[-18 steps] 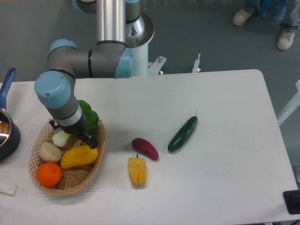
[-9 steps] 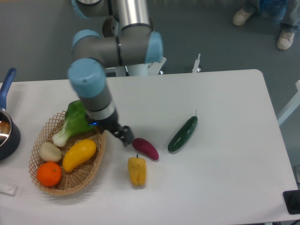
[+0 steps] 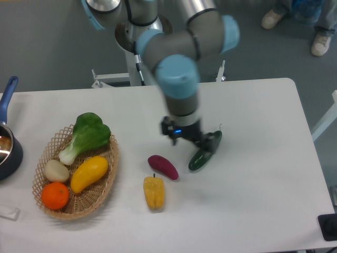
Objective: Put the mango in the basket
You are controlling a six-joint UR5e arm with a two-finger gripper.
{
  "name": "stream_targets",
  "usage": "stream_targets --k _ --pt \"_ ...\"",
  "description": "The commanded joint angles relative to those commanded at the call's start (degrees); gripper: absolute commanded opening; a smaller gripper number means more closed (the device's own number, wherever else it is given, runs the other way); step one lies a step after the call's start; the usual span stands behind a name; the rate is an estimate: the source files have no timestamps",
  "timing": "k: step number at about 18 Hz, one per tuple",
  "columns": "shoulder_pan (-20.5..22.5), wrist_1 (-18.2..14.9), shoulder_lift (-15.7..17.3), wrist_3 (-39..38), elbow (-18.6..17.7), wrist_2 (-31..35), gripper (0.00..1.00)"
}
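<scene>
The mango (image 3: 88, 173), smooth and yellow-orange, lies inside the woven basket (image 3: 101, 196) at the table's left front, between a pale round vegetable and the basket's right rim. My gripper (image 3: 204, 146) is far from it, over at the middle right of the table. Its dark fingers hang well above the upper end of a green cucumber (image 3: 200, 157) and appear open, with nothing between them.
The basket also holds a bok choy (image 3: 87, 134), a pale onion (image 3: 56, 170) and an orange (image 3: 55, 195). A purple eggplant (image 3: 162, 166) and a yellow pepper (image 3: 154, 191) lie on the table between basket and cucumber. A dark pot (image 3: 7, 153) with a blue handle stands at the left edge.
The gripper left the basket, where it hung over the mango, and swept right across the table to the cucumber. The mango stays in the basket, and the bok choy is uncovered.
</scene>
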Motion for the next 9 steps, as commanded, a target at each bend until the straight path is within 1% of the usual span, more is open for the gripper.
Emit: stream_targets --k 1,4,6,9 --pt "2.2 0.1 -0.1 2.4 0.0 -0.3 1.0" --pt "7.2 0.1 -0.4 8.8 0.3 -4.8 1.0" --pt "8.5 0.2 -0.6 9.8 0.5 -5.4 1.0" --pt "9.7 1.2 -1.5 10.5 1.1 -5.6 1.0"
